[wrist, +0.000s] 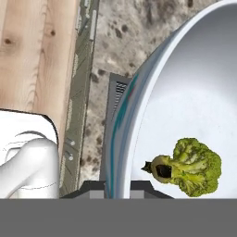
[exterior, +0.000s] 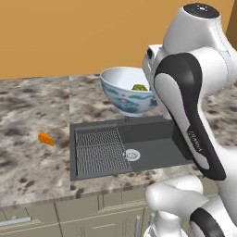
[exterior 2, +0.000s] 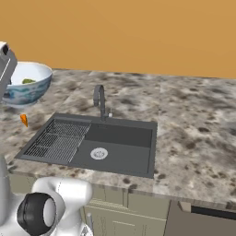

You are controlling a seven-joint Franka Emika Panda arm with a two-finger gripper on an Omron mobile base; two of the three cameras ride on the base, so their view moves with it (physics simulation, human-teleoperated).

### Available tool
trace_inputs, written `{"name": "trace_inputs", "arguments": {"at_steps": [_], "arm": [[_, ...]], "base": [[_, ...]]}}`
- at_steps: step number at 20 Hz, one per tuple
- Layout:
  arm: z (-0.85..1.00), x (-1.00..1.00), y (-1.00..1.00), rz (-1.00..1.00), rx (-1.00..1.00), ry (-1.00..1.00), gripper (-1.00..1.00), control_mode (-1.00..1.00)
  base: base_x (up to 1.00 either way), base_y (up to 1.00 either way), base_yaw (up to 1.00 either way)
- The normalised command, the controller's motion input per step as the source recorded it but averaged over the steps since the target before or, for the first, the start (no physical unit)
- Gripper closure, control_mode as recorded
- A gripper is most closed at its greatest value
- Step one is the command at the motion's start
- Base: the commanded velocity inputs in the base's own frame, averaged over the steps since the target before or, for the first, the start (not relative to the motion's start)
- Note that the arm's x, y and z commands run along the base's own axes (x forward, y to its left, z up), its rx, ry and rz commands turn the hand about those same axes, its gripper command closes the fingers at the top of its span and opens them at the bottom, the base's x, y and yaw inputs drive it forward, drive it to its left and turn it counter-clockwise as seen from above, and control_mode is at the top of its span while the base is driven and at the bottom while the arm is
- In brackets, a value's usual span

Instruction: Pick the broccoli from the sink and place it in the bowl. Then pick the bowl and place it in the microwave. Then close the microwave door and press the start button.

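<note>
The bowl (exterior: 125, 90) hangs in the air above the back edge of the sink (exterior: 152, 143), clear of the surface (exterior: 32, 134), its rim tipped a little toward the left. It is round and deep, smooth glossy white inside, with a blue-green pattern curling over its outer wall. The tool (wrist: 118, 187) holds it by the rim: in the hand view the two dark tips sit close together on either side of the bowl's thin edge, one against the patterned outside and one against the white inside, so the tool is nearly closed and pinching that rim. Inside the bowl lies the broccoli (wrist: 190, 165), a small lumpy yellow-green floret with a short cut stem, resting on the smooth white inner wall near the held edge. Below the bowl the sink is a dark grey rectangular basin sunk into the surface, with a ribbed grid rack (exterior: 99, 150) filling its left part and a round silver drain (exterior: 132, 154) on the flat floor beside the rack. A dark curved faucet (exterior 2: 99, 100) rises from behind the sink's back edge. The surface around the sink is speckled stone in grey and brown. Left of the sink, well apart from it, a small orange wedge (exterior: 45, 139) lies on that stone. Pale cabinet fronts (exterior: 55, 215) run under the sink's front edge, and a plain orange wall (exterior 2: 138, 32) stands behind it.
</note>
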Motion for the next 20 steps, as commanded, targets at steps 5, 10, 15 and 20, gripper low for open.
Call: {"name": "trace_inputs", "arguments": {"at_steps": [5, 10, 15, 20], "arm": [[-0.34, -0.03, -0.25, 0.0, 0.05, 0.0, 1.0, -1.0], [-0.19, -0.01, -0.04, 0.0, 0.0, 0.0, 1.0, -1.0], [0.0, -0.02, 0.0, 0.0, 0.0, 0.0, 1.0, 1.0], [0.0, 0.0, 0.0, 0.0, 0.0, 0.0, 1.0, 1.0]], "base": [[0.0, 0.0, 0.0], [0.0, 0.0, 0.0], [-0.39, 0.0, 0.01], [-0.66, -0.02, 0.15]]}}
